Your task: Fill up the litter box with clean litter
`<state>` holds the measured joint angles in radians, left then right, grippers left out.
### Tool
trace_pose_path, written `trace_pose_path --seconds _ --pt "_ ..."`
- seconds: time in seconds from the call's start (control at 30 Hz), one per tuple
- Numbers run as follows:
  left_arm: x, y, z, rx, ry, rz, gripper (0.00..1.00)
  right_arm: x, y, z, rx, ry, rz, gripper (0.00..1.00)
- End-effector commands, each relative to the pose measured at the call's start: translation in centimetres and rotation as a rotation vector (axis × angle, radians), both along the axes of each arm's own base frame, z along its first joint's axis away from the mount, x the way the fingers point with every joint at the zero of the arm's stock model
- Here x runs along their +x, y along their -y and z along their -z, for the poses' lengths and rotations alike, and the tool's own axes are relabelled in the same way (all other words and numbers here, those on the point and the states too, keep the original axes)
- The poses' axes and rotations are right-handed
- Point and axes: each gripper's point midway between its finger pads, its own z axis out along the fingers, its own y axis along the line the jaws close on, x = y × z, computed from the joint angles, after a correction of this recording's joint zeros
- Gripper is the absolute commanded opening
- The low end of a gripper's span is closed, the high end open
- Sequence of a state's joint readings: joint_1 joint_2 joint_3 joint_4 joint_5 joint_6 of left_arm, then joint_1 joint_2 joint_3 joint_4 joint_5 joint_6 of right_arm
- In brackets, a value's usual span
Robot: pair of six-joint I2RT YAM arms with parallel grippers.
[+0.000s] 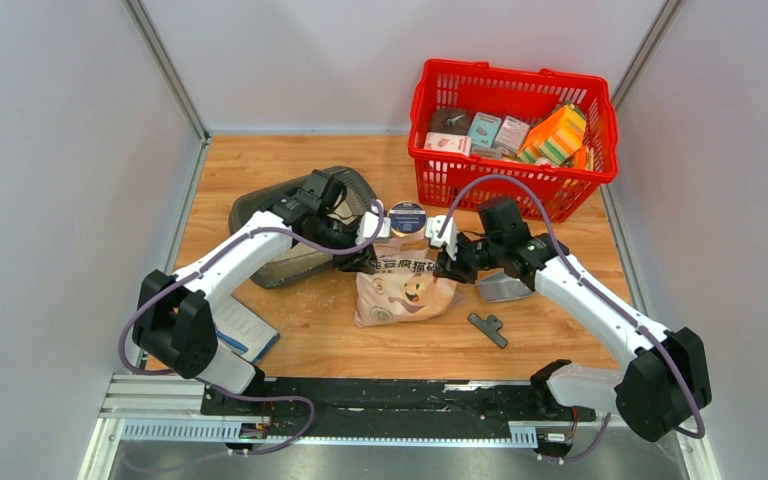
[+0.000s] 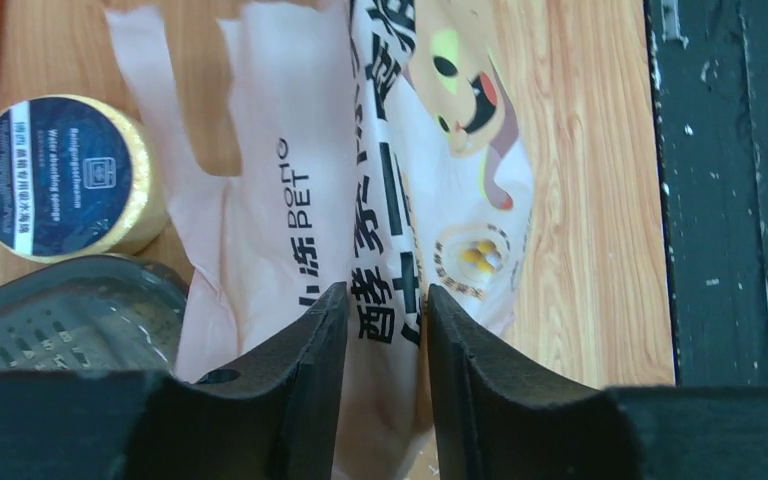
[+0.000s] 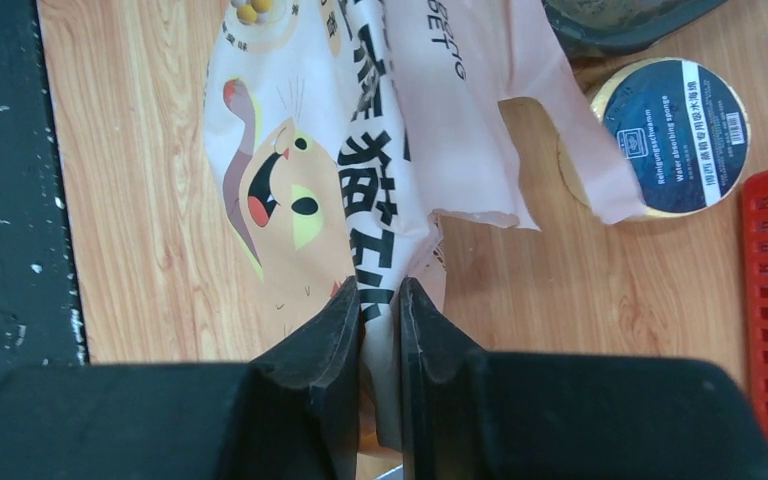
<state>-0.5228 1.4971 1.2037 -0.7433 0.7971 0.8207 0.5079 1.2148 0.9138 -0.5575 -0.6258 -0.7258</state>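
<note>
The beige-pink litter bag (image 1: pixel 405 288) with dark characters and a cartoon cat stands on the wooden table between both arms. My left gripper (image 1: pixel 368 250) is closing on a fold at the bag's upper left; in the left wrist view (image 2: pixel 385 295) the bag (image 2: pixel 290 200) fills the gap between the fingers. My right gripper (image 1: pixel 445 262) is shut on the bag's upper right edge, pinching a thin fold (image 3: pixel 380 290). The dark grey litter box (image 1: pixel 285 235) lies left of the bag, partly hidden by my left arm. Its rim shows in the left wrist view (image 2: pixel 60 320). No loose litter shows clearly.
A roll with a dark blue label (image 1: pixel 407 215) sits just behind the bag. A red basket (image 1: pixel 430 100) of packages stands back right. A silver scoop (image 1: pixel 505 288) and a dark T-shaped piece (image 1: pixel 487 328) lie right of the bag. A blue-white item (image 1: pixel 243 332) lies front left.
</note>
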Motion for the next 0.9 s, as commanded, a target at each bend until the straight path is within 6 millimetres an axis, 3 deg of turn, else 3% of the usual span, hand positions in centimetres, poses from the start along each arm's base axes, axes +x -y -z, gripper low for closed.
trace_pose_path --seconds 0.0,0.1,0.13,0.23,0.37,0.57,0.63,0.67,0.7,0.87 --pt "-2.7 -2.9 2.0 0.11 -0.056 0.109 0.4 0.5 0.2 -2.6 0.086 0.012 0.056 0.06" --pt "-4.1 -3.2 2.1 0.106 -0.115 0.122 0.24 0.7 0.6 -2.9 0.116 -0.02 0.082 0.04" --pt "-4.4 -3.2 2.0 0.101 -0.13 0.113 0.13 0.7 0.7 -3.2 0.133 -0.036 0.094 0.0" --pt "-4.5 -3.6 1.8 0.081 -0.149 0.04 0.0 0.6 1.3 -3.5 0.18 -0.085 0.108 0.0" --pt "-4.7 -4.3 1.2 0.011 -0.228 -0.065 0.0 -0.2 1.6 -3.2 0.207 -0.154 0.097 0.0" --pt "-6.5 -3.9 1.3 -0.031 -0.383 -0.103 0.0 -1.2 -0.1 -3.1 0.302 -0.33 0.039 0.0" --pt "-5.9 -3.5 0.8 -0.052 -0.39 -0.135 0.23 -0.8 -0.4 -2.9 0.309 -0.349 0.037 0.0" --pt "-5.0 -3.0 -0.1 -0.079 -0.365 -0.166 0.3 -0.5 -0.5 -3.2 0.309 -0.34 0.032 0.0" --pt "-4.2 -2.8 -1.1 -0.099 -0.327 -0.179 0.44 -0.3 -0.5 -3.2 0.302 -0.324 0.022 0.0" --pt "-0.1 0.0 -8.5 -0.289 -0.043 -0.207 0.58 0.0 -0.6 -3.2 0.292 -0.326 0.013 0.0"
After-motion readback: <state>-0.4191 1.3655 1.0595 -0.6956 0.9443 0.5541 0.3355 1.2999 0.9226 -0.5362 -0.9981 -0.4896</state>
